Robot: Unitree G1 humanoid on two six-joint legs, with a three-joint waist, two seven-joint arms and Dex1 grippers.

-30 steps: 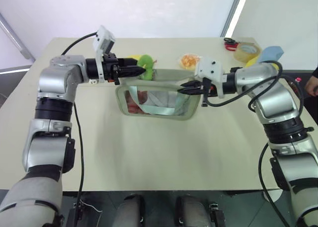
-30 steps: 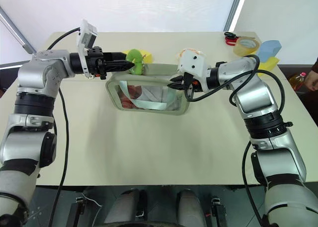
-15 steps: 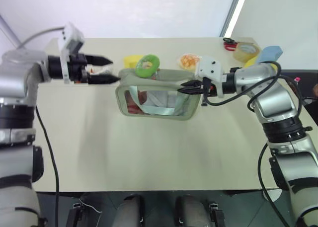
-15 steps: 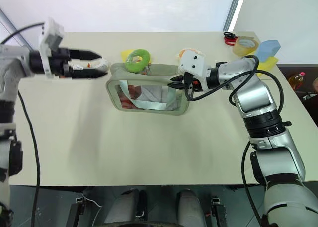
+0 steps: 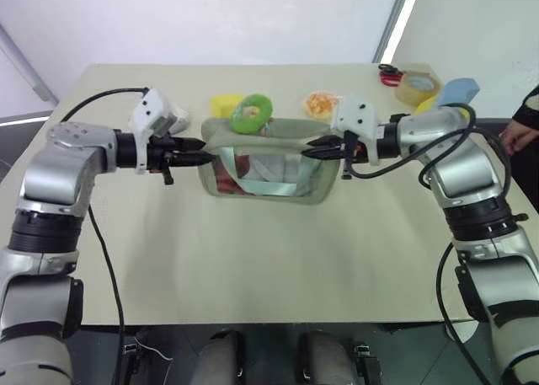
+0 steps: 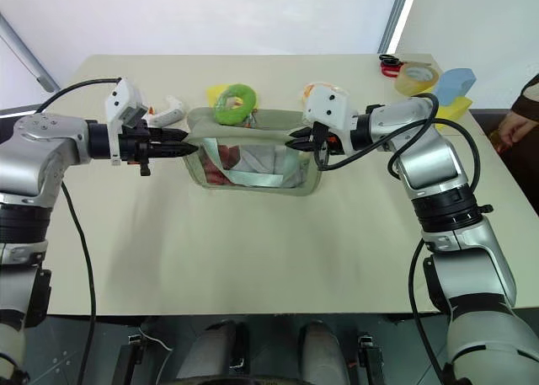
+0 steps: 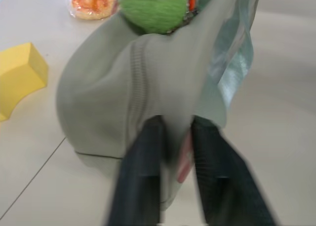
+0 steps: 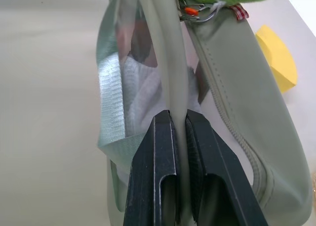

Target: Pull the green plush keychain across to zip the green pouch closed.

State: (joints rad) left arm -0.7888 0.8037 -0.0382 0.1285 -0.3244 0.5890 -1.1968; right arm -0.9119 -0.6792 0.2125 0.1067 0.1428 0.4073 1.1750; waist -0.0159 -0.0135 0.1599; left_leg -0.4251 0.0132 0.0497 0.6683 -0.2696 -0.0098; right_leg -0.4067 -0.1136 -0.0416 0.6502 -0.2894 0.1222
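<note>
Green pouch: we see a boxy sage fabric bag in the middle of the table, its clear plastic front panel showing soft contents, a pale mint webbing strap lying across that panel.
Table: smooth, matte beige top; the pouch is the largest thing standing on it.
Right gripper: its two flat black fingers are pressed together on the pouch's thin upper edge at the end nearer the robot's right (the right wrist view shows the fabric seam pinched between them).
Left gripper: its fingers are nipped onto the rounded fabric end of the pouch on the robot's left; the left wrist view shows cloth between them.
Green plush keychain: a fuzzy lime ring, far smaller than the pouch, resting on its top edge toward the left end, apart from both grippers.
Yellow block: hard, smooth, curved on one side, lying behind the pouch.
Orange snack packet: glossy, crinkled, behind the pouch on the right.
Tape roll: clear ring at the far right corner.
</note>
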